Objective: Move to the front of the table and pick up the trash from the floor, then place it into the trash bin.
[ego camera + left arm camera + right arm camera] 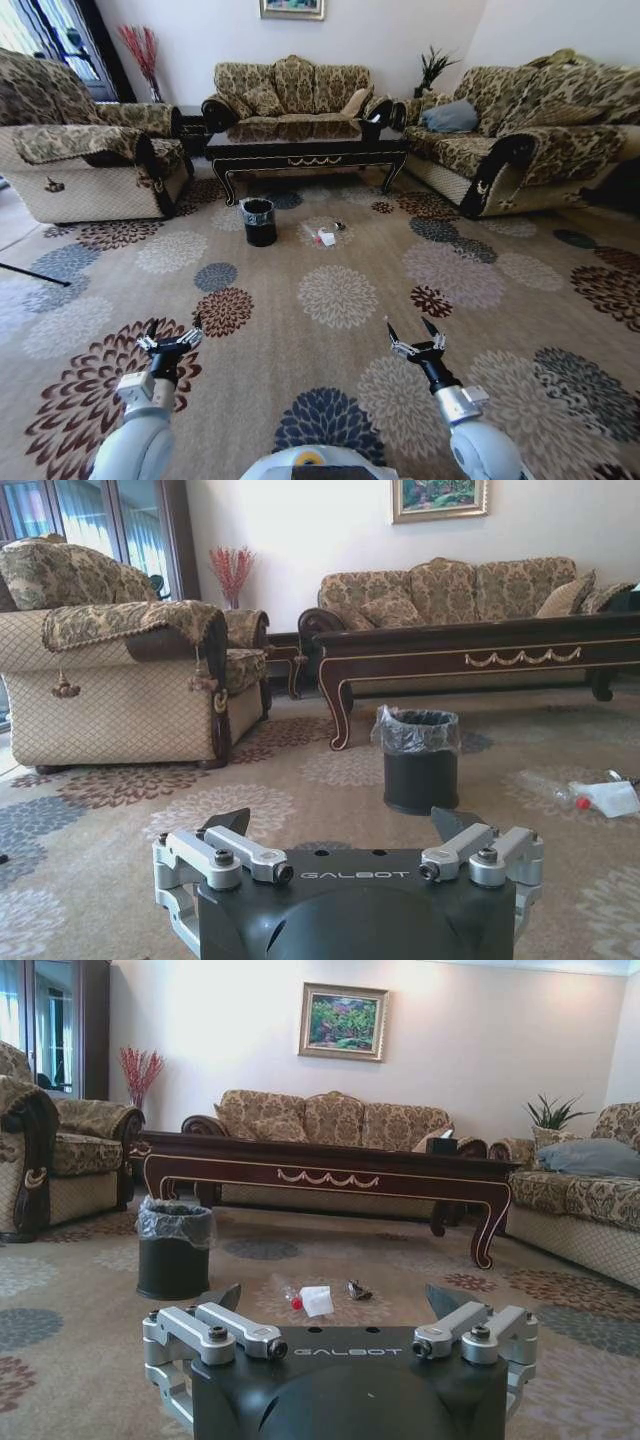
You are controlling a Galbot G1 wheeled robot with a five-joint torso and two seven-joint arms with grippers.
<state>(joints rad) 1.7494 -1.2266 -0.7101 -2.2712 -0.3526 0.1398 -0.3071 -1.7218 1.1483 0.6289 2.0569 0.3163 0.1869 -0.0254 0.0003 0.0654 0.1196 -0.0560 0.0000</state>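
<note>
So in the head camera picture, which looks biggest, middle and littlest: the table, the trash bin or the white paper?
1. The table, biggest by far.
2. The trash bin.
3. The white paper, littlest.
All three sit about equally far away, so the order is safe.

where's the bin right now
In the head view the bin stands on the carpet just before the table's left front leg, with the trash lying a little to its right.

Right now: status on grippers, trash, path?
Left gripper and right gripper both open, empty, held low out front. Trash on the floor beside the trash bin, before the table. Carpet between looks unobstructed.
</note>
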